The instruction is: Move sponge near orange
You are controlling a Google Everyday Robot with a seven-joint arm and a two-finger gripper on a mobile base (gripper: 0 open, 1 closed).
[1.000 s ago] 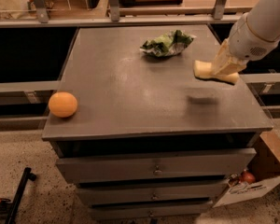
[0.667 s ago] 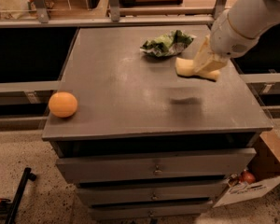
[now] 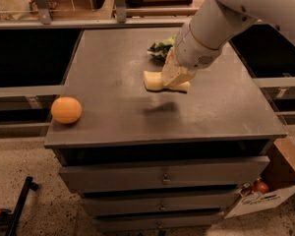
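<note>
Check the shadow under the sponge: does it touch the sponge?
Camera view: no, the soft shadow lies on the cabinet top, apart from the sponge, which the gripper holds aloft; the orange is evenly lit, without glare.

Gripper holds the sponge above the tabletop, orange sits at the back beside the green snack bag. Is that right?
Not quite. The camera view shows the orange at the front edge of the tabletop, far from the green snack bag at the back. The gripper does hold the sponge above the tabletop.
</note>
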